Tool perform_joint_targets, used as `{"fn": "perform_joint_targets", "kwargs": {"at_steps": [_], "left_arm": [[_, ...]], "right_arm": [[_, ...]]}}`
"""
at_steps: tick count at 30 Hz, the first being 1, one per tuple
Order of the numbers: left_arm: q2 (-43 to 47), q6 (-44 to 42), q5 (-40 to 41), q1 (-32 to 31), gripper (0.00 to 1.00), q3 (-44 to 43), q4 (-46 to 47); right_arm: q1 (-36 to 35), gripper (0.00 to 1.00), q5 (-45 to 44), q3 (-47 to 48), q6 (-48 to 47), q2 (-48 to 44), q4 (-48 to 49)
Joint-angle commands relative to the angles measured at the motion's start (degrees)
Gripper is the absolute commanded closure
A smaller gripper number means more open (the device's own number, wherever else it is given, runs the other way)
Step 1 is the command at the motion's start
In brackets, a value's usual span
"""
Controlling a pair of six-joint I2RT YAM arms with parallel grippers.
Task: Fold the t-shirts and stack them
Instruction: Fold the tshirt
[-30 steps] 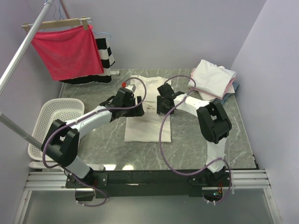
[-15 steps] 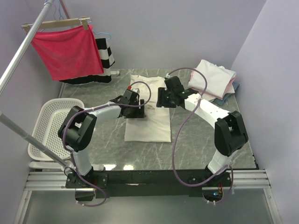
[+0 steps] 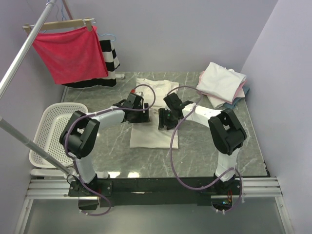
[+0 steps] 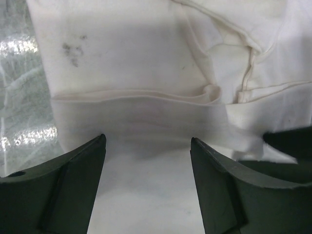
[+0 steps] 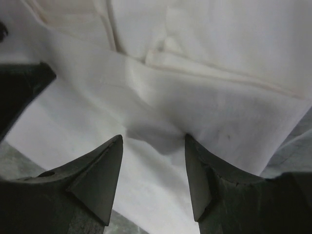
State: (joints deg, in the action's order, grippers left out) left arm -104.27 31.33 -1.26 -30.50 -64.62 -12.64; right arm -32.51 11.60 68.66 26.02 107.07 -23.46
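Mid-desk, one cream t-shirt (image 3: 155,136) lies flat on the grey marbled desk (image 3: 204,146), long axis running near to far, wider at its far end. Both arms reach in over its middle. Left fingers (image 4: 63,190): spread wide, nothing pinched; only flat cloth shows in the gap. Tips sit low over the shirt's left part, just short of a folded edge that runs left to right; contact with the cloth cannot be told. Right fingers (image 5: 92,185): parted, somewhat less wide, nothing clamped, tips low on the cloth close to the shirt's right edge, a raised crease just beyond them and a shadow in the gap. Each wrist view catches a dark corner of the other arm, so the two stand near one another across the shirt. Edges: shirt's left border shows bare marble just beside it; right border likewise. Open desk lies near-side between the hem and the arm bases, and to the right of the shirt. Stack of folded t-shirts (image 3: 222,80) sits at the far right corner, well apart. White basket (image 3: 58,126) sits at the desk's left edge. Red cloth (image 3: 70,53) and striped garment (image 3: 109,56) hang at far left.
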Motion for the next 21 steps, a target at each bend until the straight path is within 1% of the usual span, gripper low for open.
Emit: {"fn": "perform_joint_targets", "kwargs": {"at_steps": [1, 4, 7, 11, 12, 14, 15, 16, 18, 19, 21], "left_arm": [[4.8, 0.7, 2.9, 0.2, 0.24, 1.3, -0.6], [6.7, 0.5, 4.9, 0.2, 0.23, 1.8, -1.5], [8.0, 0.5, 7.8, 0.3, 0.22, 2.0, -3.0], [11.4, 0.7, 11.0, 0.3, 0.19, 2.4, -5.3], [13.5, 0.7, 11.6, 0.4, 0.18, 2.6, -5.7], [15.7, 1.4, 13.3, 0.4, 0.16, 4.2, -7.3], [17.9, 1.9, 14.3, 0.3, 0.13, 5.0, -7.9], [19.0, 2.3, 14.5, 0.4, 0.09, 7.1, -8.4], [22.1, 3.5, 14.9, 0.3, 0.08, 9.3, -9.1], [23.1, 4.3, 13.8, 0.4, 0.08, 11.9, -9.1], [25.5, 5.4, 12.4, 0.4, 0.08, 14.7, -8.5]], "right_arm": [[0.1, 0.38, -9.5, 6.8, -0.8, 3.6, -2.6], [0.2, 0.38, -13.5, 7.6, -1.1, 2.6, -3.7], [0.1, 0.37, -14.8, 7.4, -2.0, 0.0, -3.3], [0.3, 0.35, -16.2, 5.5, -3.0, -5.8, -4.6], [0.4, 0.35, -16.5, 4.6, -2.7, -7.2, -4.7], [0.5, 0.32, -17.2, 1.3, -2.5, -11.6, -5.1], [0.8, 0.3, -18.4, 0.0, -1.8, -13.2, -5.2], [1.0, 0.25, -18.5, -2.4, -1.6, -14.7, -5.3], [2.6, 0.22, -16.6, -4.6, -1.2, -18.5, -5.6], [3.2, 0.21, -15.5, -6.9, -0.8, -19.8, -5.7], [4.5, 0.21, -10.4, -11.0, 0.4, -22.6, -5.0]]}}
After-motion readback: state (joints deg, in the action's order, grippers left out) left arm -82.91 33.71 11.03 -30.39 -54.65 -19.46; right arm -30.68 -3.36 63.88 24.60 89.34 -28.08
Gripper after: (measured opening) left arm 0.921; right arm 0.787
